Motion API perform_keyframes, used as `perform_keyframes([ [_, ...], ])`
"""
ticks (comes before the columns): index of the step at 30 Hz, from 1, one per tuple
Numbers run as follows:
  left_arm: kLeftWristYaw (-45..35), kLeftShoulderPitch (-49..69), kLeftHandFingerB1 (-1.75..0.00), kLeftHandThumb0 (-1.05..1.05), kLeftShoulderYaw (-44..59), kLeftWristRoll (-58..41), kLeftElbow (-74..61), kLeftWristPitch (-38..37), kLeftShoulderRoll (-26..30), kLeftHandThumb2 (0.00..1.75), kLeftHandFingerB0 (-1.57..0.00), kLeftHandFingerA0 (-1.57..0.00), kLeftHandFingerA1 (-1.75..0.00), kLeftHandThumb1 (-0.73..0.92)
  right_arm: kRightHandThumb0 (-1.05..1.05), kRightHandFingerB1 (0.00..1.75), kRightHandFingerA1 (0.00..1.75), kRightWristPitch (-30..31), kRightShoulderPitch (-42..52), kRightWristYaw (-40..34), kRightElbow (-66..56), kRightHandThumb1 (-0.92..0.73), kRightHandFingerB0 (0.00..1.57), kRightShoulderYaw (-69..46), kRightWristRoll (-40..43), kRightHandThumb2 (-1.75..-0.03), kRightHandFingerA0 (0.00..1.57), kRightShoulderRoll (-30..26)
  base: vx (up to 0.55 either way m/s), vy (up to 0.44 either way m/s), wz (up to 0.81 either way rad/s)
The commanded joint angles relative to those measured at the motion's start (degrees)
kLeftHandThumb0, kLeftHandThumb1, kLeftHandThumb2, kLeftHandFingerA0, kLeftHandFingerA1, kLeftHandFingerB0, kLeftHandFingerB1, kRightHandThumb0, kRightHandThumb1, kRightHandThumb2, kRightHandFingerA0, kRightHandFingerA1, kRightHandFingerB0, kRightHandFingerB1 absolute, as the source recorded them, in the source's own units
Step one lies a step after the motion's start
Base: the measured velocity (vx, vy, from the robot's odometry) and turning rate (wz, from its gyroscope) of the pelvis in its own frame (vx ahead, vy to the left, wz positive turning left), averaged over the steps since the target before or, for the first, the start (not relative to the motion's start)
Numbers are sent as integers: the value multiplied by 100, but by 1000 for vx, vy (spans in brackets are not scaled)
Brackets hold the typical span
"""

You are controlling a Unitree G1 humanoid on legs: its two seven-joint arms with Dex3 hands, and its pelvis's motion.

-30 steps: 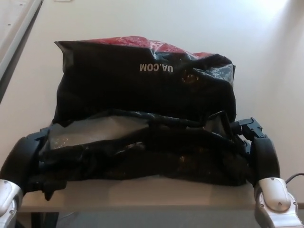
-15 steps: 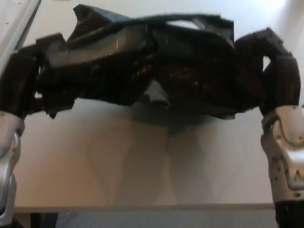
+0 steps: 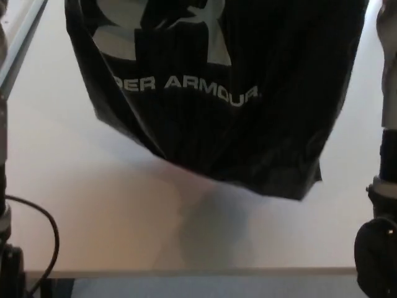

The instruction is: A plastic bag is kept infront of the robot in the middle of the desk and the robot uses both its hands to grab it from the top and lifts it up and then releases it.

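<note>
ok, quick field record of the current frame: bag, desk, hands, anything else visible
bag: black plastic bag, white logo and "ARMOUR" lettering facing the camera, hanging with its top cut off by the upper picture edge
bag bottom: lowest corner at lower right, appears clear of the desk, soft shadow beneath
desk: light tabletop, front edge visible at the bottom
hands: neither in view; only parts of the arms at the left and right edges
cable: black cable looping at lower left
grip on bag: not visible
</note>
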Motion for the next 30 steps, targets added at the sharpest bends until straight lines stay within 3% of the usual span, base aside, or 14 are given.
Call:
perform_keyframes([
  [1, 248, -1654, -175, -22, 159, 14, 306, 353, 290, 62, -72, -101, -175, 60, -47, 169, 175, 247, -1602, -254, 347, -74, 71, -367, 515, -63, 103, -494, 0, 0, 0],
  [5, 208, -2042, -175, -20, 133, 68, 568, 215, 385, 62, -72, -100, -175, 60, -49, 156, 175, 238, -1835, -335, 438, -73, 71, -422, 517, -63, 102, -527, 0, 0, 0],
  [10, 145, -2165, -175, -18, 129, -11, 677, 182, 426, 63, -71, -100, -175, 59, -47, 153, 175, 320, -1831, -299, 381, -74, 71, -408, 571, -63, 103, -544, 0, 0, 0],
  [14, 149, -2078, -175, -20, 32, 128, 558, 255, 510, 62, -74, -102, -175, 60, -47, 158, 175, 407, -1722, -359, 291, -73, 70, -380, 595, -62, 102, -547, 0, 0, 0],
  [15, 110, -2017, -175, -21, 48, 32, 466, 408, 475, 61, -73, -101, -175, 61, -44, 165, 175, 427, -1649, -394, 294, -74, 67, -398, 608, -62, 103, -539, 0, 0, 0],
  [18, 130, -1903, -175, -21, 55, -19, 420, 452, 418, 61, -73, -101, -175, 61, -44, 164, 175, 275, -1522, -260, 446, -75, 69, -384, 615, -62, 103, -597, 0, 0, 0],
  [20, 200, -1862, -175, -20, 37, -4, 425, 598, 346, 62, -74, -100, -175, 59, -42, 147, 175, 300, -1424, -241, 537, -75, 68, -355, 596, -61, 103, -634, 0, 0, 0],
  [21, 210, -1856, -175, -20, 15, 35, 444, 578, 355, 62, -74, -100, -175, 59, -42, 147, 175, 283, -1413, -239, 568, -75, 68, -356, 609, -61, 103, -635, 0, 0, 0],
  [23, 256, -1767, -175, -20, -5, 71, 537, 503, 343, 62, -73, -99, -175, 59, -42, 170, 175, 266, -1339, -188, 838, -77, 62, -321, 561, -60, 97, -721, 0, 0, 0],
  [25, 316, -1729, -175, -22, -47, 173, 630, 390, 373, 61, -73, -99, -175, 59, -42, 175, 175, 196, -1325, -215, 1003, -76, 61, -294, 510, -60, 96, -757, 0, 0, 0],
  [28, 520, -1416, -175, -19, -208, 566, 909, 133, 504, 57, -70, -92, -175, 59, -43, 164, 175, 149, -1200, -324, 1427, -75, 66, -274, 450, -61, 99, -757, 0, 0, 0],
  [30, 607, -1231, -175, -20, -224, 601, 970, 166, 474, 57, -67, -90, -175, 60, -41, 168, 175, 20, -1036, -288, 1604, -75, 65, -225, 432, -61, 95, -714, 0, 0, 0],
])
